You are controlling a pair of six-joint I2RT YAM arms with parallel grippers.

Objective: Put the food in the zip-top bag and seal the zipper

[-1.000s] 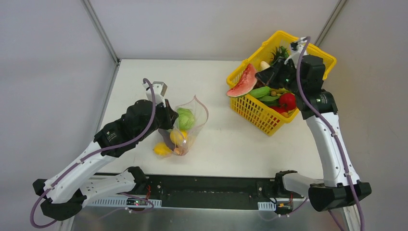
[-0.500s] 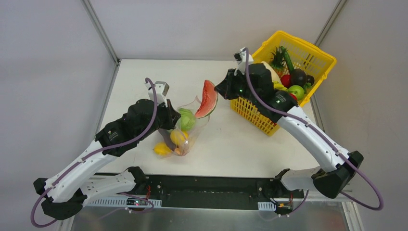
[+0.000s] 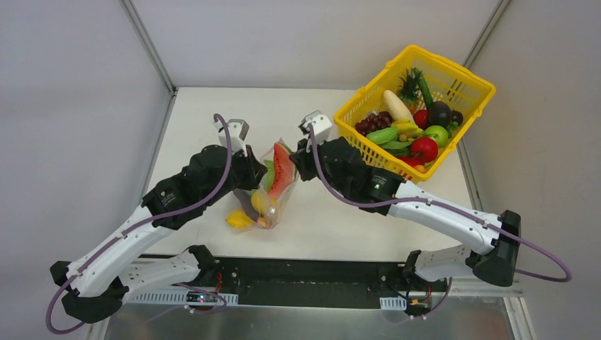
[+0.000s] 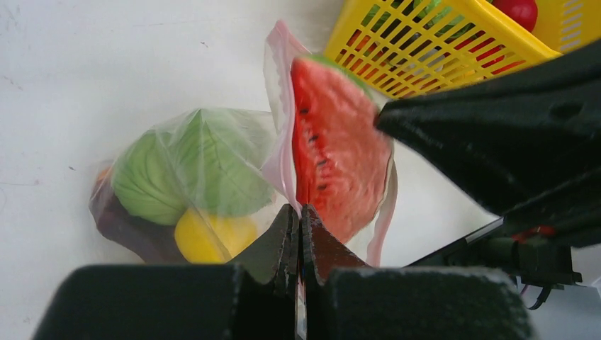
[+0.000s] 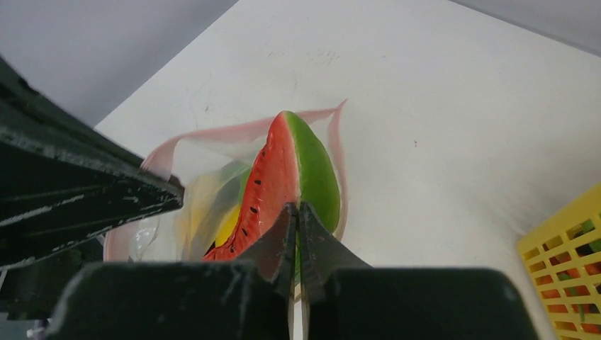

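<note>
The zip-top bag (image 3: pixel 275 202) lies at the table's middle left with its mouth held open. It holds a green cabbage (image 4: pixel 191 166) and a yellow fruit (image 4: pixel 212 237). My left gripper (image 4: pixel 299 210) is shut on the pink zipper (image 4: pixel 280 106) at the near lip of the mouth. My right gripper (image 5: pixel 296 207) is shut on a watermelon slice (image 5: pixel 283 177), red face to the left and green rind to the right. The slice (image 3: pixel 281 171) sits between the two pink lips (image 5: pixel 234 131), partly inside the mouth. The grippers (image 3: pixel 254 172) (image 3: pixel 294 166) face each other across the bag.
A yellow lattice basket (image 3: pixel 383 71) stands at the back right. It holds more toy food, among it a cucumber (image 3: pixel 383 135), a red tomato (image 3: pixel 424 149) and grapes (image 3: pixel 373 122). Another yellow fruit (image 3: pixel 239 220) shows at the bag's near end.
My right arm has swung left from the basket, carrying the watermelon slice into the bag's mouth. The left gripper has kept its hold on the bag's lip.
</note>
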